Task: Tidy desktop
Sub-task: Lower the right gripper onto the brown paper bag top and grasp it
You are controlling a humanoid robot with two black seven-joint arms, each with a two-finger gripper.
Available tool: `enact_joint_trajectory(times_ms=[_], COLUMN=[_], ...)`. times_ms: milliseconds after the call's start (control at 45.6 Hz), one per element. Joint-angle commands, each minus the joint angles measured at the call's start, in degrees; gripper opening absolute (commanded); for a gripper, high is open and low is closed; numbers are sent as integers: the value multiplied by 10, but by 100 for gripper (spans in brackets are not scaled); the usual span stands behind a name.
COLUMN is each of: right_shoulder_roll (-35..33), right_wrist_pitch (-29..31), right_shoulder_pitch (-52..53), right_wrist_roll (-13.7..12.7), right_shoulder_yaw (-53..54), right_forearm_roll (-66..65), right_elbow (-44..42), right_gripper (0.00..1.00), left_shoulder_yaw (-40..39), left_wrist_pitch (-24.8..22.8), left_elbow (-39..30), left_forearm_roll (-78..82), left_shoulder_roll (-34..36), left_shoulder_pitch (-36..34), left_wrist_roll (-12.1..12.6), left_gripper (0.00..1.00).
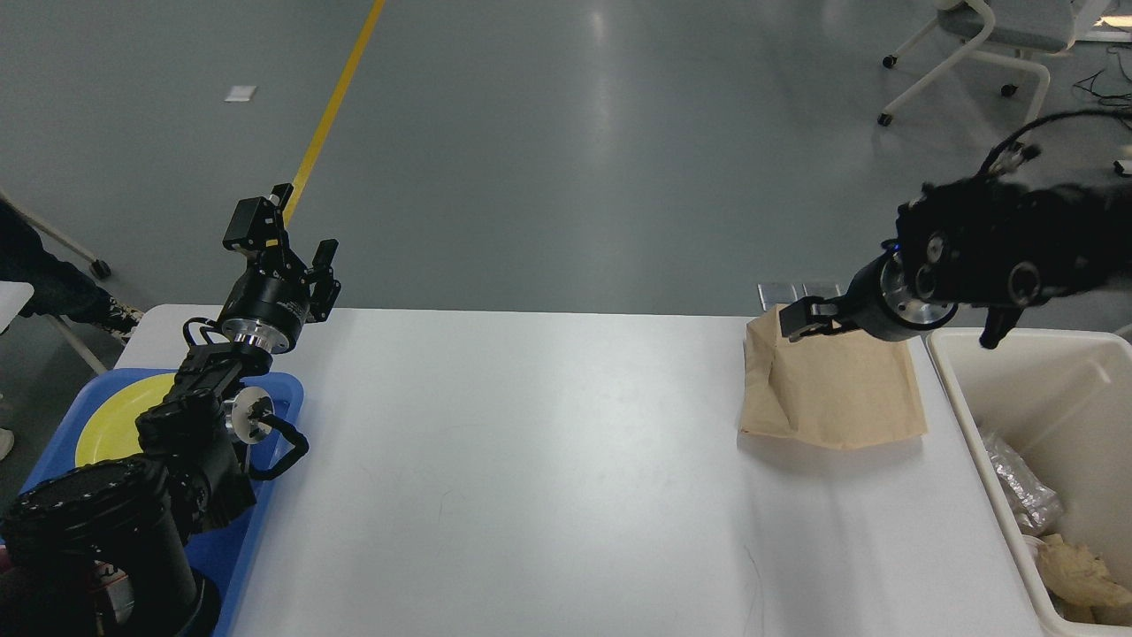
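Observation:
The white desktop (531, 460) fills the middle of the head view. A flat brown paper bag (840, 389) lies on it near the far right edge. My right gripper (800, 323) reaches in from the right and hangs at the bag's far left corner. Its fingers are dark and seen side-on, so I cannot tell whether it is open, shut or touching the bag. My left gripper (305, 230) is raised above the desktop's far left corner, open and empty.
A cream-white bin (964, 372) stands beside the table's right edge, with crumpled paper and plastic inside. A blue tray (283, 394) holding a yellow plate (115, 425) sits at the left edge under my left arm. An office chair (990, 35) stands far right on the floor.

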Motion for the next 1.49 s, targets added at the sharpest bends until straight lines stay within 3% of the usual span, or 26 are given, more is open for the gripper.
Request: enact_joint_trajectory(times_ms=[0,263,416,1008,1468], right_shoulder_roll=[60,85,94,96,107], right_wrist_pitch=[-67,-83,-83,-71,-80], right_shoulder_pitch=[-107,-170,-210,-202,-273], right_wrist_roll=[0,-3,-32,-35,-35], right_shoulder_yaw=[-6,-12,-35,-21,-15], right_forearm_roll=[7,8,7,9,10], right_elbow=[-83,-170,-238,-219,-291], right_gripper=[100,100,100,100,100], left_shoulder_yaw=[0,0,0,0,0], left_wrist_pitch=[-1,0,0,0,0], left_elbow=[0,0,0,0,0], left_forearm_roll=[0,0,0,0,0], left_shoulder_roll=[0,0,0,0,0], left_shoulder_pitch=[0,0,0,0,0], left_wrist_roll=[0,0,0,0,0], left_gripper=[96,96,96,96,96])
